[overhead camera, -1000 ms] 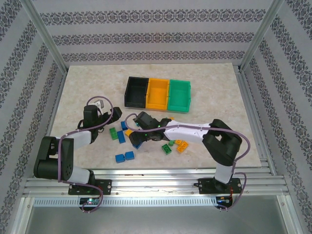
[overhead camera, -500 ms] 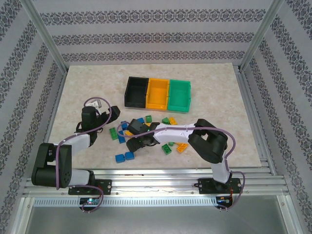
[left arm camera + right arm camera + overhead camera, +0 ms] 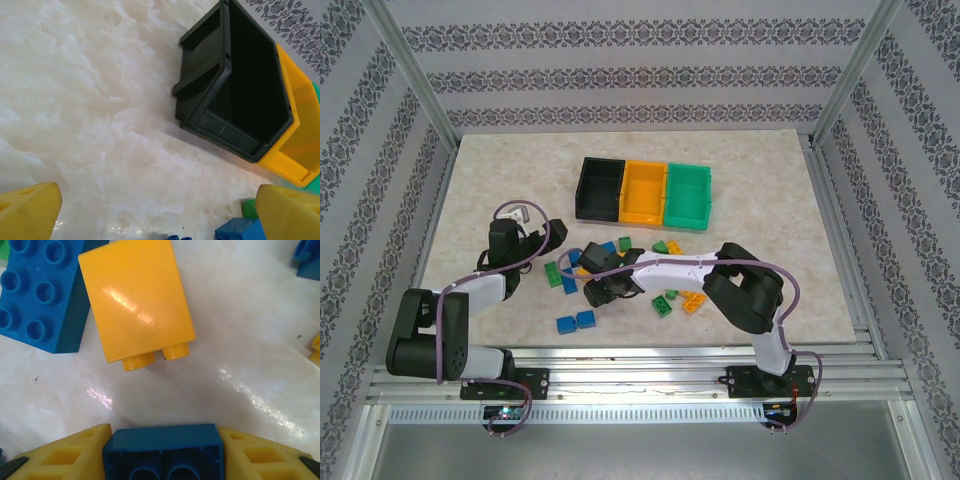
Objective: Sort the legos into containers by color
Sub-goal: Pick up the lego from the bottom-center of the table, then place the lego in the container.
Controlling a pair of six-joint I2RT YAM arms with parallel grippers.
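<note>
Marbled beige counter inside an aluminium frame, with striped, patterned wallpaper on the walls around it. Three joined bins stand toward the far side: the black bin on the left, the orange-yellow bin in the middle and the green bin on the right. The legos lie scattered on the counter between the bins and the arm bases.

The right arm reaches leftward over the pile with the right jaws down at the counter, closed on a small blue brick. In the right wrist view, the yellow fingers press against both of its sides and its hollow underside faces the camera. Just ahead of it a yellow-orange brick lies on its side, touching a larger blue brick that sits studs up.

The left arm sits at the left of the pile. The left jaws stand wide open and hold nothing, with bare counter between them and the black bin ahead. A green brick lies near the right-hand finger.

Near the front edge two blue bricks sit side by side. A green brick and an orange brick lie just beside the right forearm
</note>
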